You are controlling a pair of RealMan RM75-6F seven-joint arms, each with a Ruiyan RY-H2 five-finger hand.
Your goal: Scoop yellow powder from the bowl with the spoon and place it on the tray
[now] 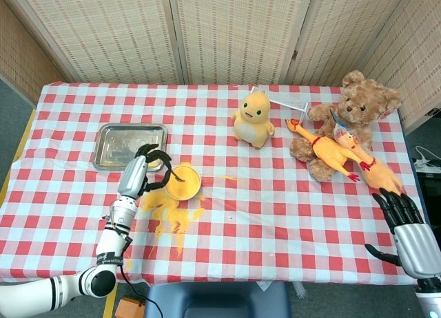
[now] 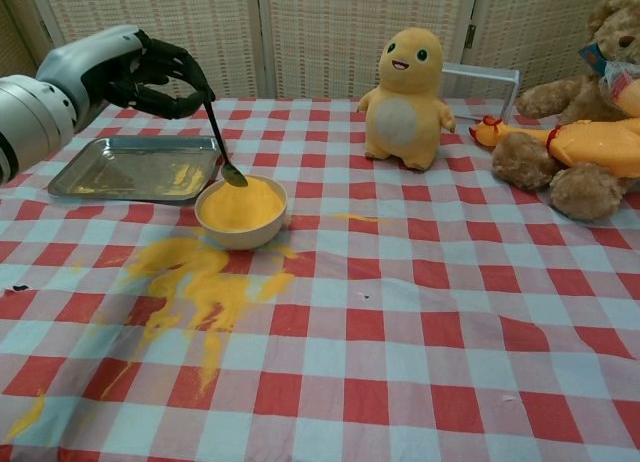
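Observation:
A white bowl (image 2: 240, 214) (image 1: 183, 182) heaped with yellow powder stands left of the table's middle. My left hand (image 2: 140, 70) (image 1: 141, 168) holds a thin dark spoon (image 2: 222, 142) by its handle, tilted down, its tip at the bowl's middle just over the powder. The steel tray (image 2: 135, 168) (image 1: 131, 145) lies behind and left of the bowl, with faint yellow streaks on it. My right hand (image 1: 406, 225) hangs open at the table's right front corner, far from the bowl; the chest view does not show it.
Spilled yellow powder (image 2: 195, 287) (image 1: 172, 215) spreads over the checked cloth in front of the bowl. A yellow plush duck (image 2: 405, 84), a teddy bear (image 1: 348, 118) and rubber chickens (image 1: 337, 151) stand at the back right.

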